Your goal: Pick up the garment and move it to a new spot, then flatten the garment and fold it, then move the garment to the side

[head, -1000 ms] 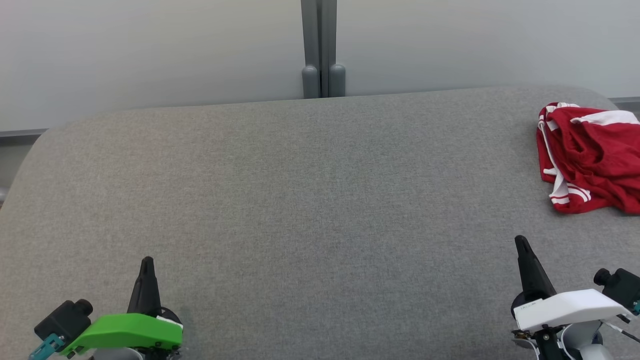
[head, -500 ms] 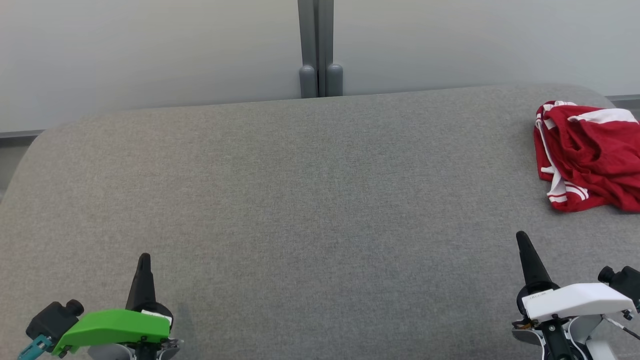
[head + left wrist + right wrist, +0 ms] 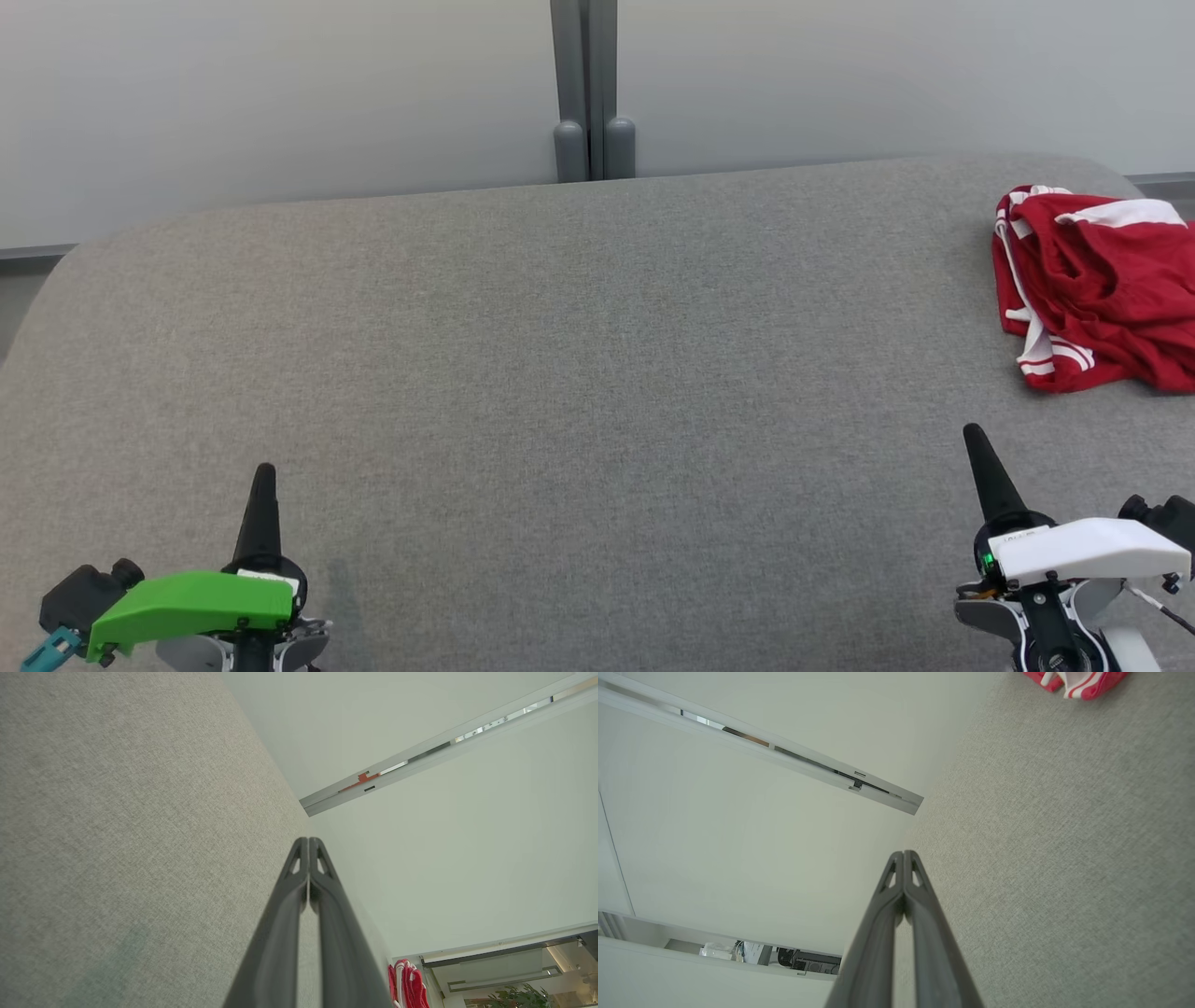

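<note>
Red garment (image 3: pixel 1097 285) with white stripes lies crumpled at the far right of the grey fabric-covered table (image 3: pixel 579 373) and runs past the head view's right edge. Left gripper (image 3: pixel 264 471) is at the near left, fingers pressed together with nothing between them. Right gripper (image 3: pixel 975 432) is at the near right, likewise clenched and empty, near the garment but apart from it.

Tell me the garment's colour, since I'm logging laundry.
Red with white stripes; the garment shows best in the head view.
</note>
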